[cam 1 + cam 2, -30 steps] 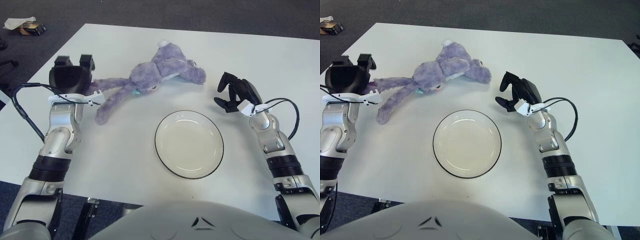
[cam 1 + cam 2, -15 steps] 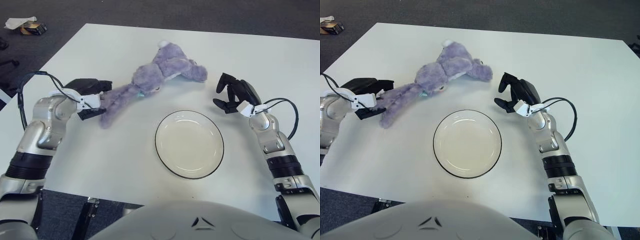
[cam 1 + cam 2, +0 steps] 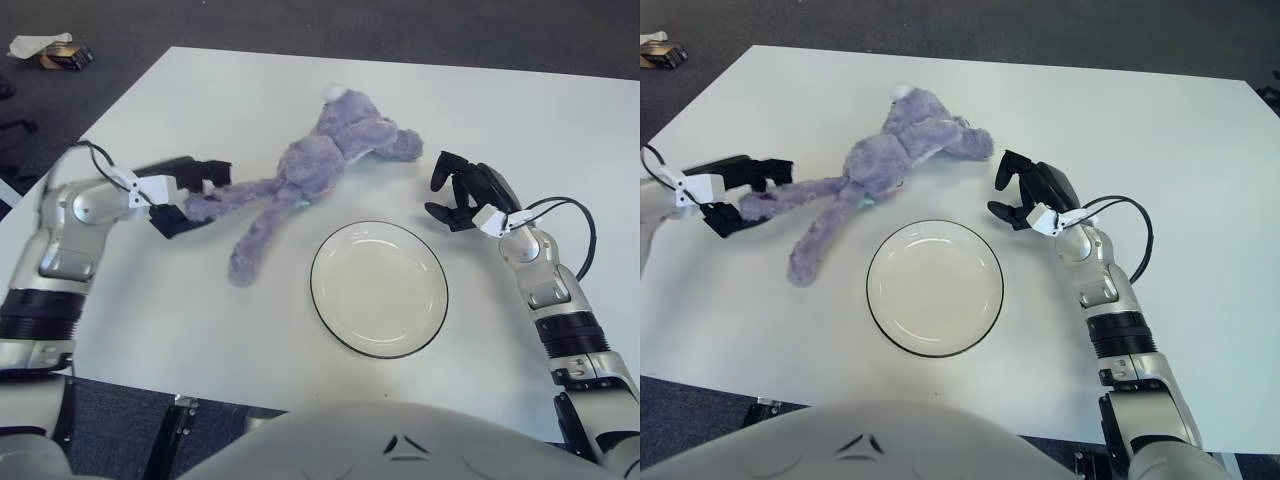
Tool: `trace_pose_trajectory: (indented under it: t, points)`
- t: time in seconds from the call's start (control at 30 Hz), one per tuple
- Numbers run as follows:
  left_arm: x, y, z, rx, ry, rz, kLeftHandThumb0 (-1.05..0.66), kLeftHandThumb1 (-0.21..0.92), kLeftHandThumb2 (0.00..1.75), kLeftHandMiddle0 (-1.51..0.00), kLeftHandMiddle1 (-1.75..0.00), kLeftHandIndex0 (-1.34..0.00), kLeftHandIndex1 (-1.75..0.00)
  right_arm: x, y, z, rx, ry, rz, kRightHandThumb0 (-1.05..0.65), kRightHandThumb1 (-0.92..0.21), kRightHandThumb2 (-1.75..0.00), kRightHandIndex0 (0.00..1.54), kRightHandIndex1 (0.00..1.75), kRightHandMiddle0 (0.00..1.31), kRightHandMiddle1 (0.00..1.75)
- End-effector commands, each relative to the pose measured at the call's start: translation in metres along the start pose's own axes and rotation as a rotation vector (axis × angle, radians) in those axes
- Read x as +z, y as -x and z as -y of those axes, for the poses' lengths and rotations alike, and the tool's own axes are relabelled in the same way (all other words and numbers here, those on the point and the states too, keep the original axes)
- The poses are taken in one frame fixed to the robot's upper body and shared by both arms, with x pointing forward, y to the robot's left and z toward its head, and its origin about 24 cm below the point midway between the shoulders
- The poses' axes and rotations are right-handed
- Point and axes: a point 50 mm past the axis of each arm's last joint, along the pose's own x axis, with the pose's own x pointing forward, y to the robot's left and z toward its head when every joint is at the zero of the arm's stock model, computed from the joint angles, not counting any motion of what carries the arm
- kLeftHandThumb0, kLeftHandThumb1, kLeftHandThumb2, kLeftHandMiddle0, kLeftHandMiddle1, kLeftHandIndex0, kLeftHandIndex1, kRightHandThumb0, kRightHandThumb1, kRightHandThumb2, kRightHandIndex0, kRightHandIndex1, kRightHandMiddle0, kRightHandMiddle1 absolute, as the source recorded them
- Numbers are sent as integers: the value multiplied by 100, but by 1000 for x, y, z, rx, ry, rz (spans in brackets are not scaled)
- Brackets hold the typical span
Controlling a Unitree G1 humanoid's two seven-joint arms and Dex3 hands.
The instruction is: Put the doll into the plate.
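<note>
A purple plush doll (image 3: 320, 165) lies stretched out on the white table (image 3: 520, 110), just behind and to the left of the plate. One long limb reaches left, and my left hand (image 3: 185, 195) is shut around its end. Another limb (image 3: 250, 250) trails toward the near edge, left of the plate. The white plate (image 3: 378, 290) with a dark rim sits in the middle with nothing in it. My right hand (image 3: 458, 195) hovers to the right of the doll's short arm (image 3: 405, 148), fingers curled and holding nothing, beyond the plate's right rim.
A small box with crumpled paper (image 3: 55, 52) lies on the dark floor past the table's far left corner. A black cable (image 3: 575, 215) loops off my right wrist. The table's left edge runs close by my left forearm.
My left hand turned down from above the limb and closed on its end. The doll shifted right and swung, one limb now pointing toward the near edge. The right hand barely moved.
</note>
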Motion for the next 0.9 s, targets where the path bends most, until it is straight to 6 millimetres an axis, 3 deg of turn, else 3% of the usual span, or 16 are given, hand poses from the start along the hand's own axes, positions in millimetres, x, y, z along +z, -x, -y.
trace_pose_trajectory:
  t: [0.0, 0.2, 0.27, 0.37, 0.43, 0.57, 0.63, 0.8, 0.87]
  points:
    - [9, 6, 1, 293, -356, -303, 0, 41, 122, -43, -175, -41, -174, 0, 4, 0, 21, 17, 9, -42, -51, -107, 101, 175, 46, 175]
    - [10, 2, -4, 386, -379, -383, 0, 32, 132, -50, -175, -48, -175, -1, 4, 0, 27, 18, 5, -42, -51, -107, 100, 175, 46, 175]
    - [13, -4, -7, 422, -247, -331, 0, 30, 135, -51, -175, -49, -175, -1, 4, 0, 31, 18, 0, -42, -51, -107, 100, 175, 46, 175]
    - [0, -7, -1, 327, 81, -86, 0, 24, 142, -56, -175, -54, -175, -1, 5, -1, 39, 14, -4, -42, -51, -107, 100, 175, 46, 175]
    - [-20, -9, 6, 202, 297, 66, 0, 21, 145, -58, -175, -56, -175, -1, 6, -2, 44, 9, -2, -42, -51, -107, 100, 175, 46, 175]
    - [-24, -13, 6, 8, 604, 299, 0, 26, 139, -54, -175, -52, -175, -2, 6, -2, 51, 12, 1, -42, -51, -107, 100, 175, 46, 175]
    - [-25, -16, 5, -33, 625, 319, 0, 29, 136, -52, -175, -50, -175, -2, 6, -3, 52, 15, 1, -42, -51, -106, 101, 175, 46, 175]
    - [-27, -18, 3, -101, 440, 236, 0, 36, 127, -47, -175, -45, -175, -2, 7, -3, 59, 23, -1, -42, -52, -106, 102, 175, 45, 175]
    - [-29, -18, 12, -126, 501, 287, 0, 42, 121, -43, -175, -41, -175, -2, 7, -3, 63, 27, 0, -42, -52, -106, 102, 175, 45, 175]
